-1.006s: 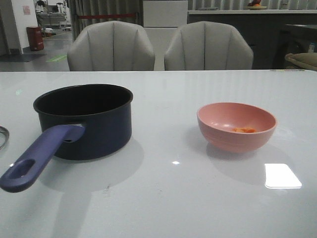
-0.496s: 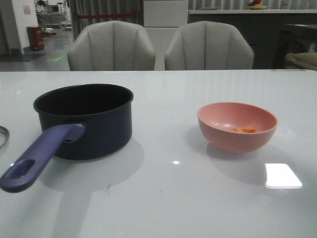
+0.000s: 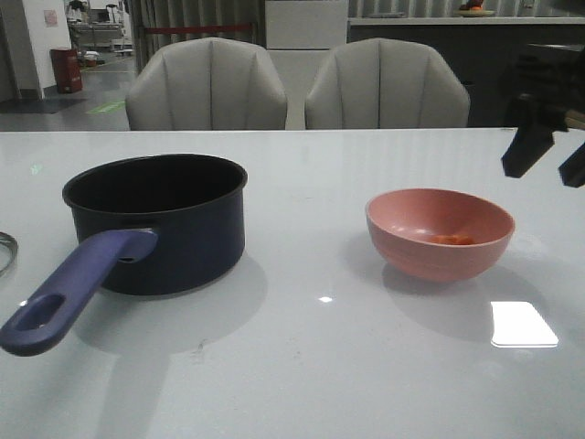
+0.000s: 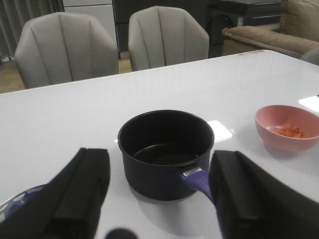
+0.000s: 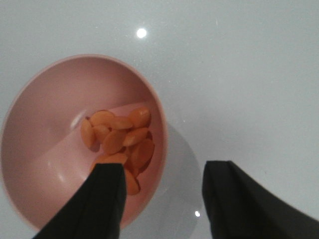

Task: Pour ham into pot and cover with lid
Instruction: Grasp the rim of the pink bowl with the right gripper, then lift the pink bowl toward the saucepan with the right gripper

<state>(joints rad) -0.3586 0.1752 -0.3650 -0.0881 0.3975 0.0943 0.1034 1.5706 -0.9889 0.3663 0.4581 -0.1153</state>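
Lid (image 3: 5,252): only a sliver of its rim at the far left edge of the front view.
Pot (image 3: 155,222): left of centre on the table (image 3: 311,366), its handle (image 3: 73,288) running to the lower left.
Left gripper (image 4: 159,199): fingers spread wide, holding nothing.
Bowl (image 3: 439,233): right of centre, pink, upright.
Ham (image 5: 119,142): orange slices piled inside the bowl.
Right gripper (image 5: 162,209): upper right of the front view, jaws apart over the bowl's rim, empty.
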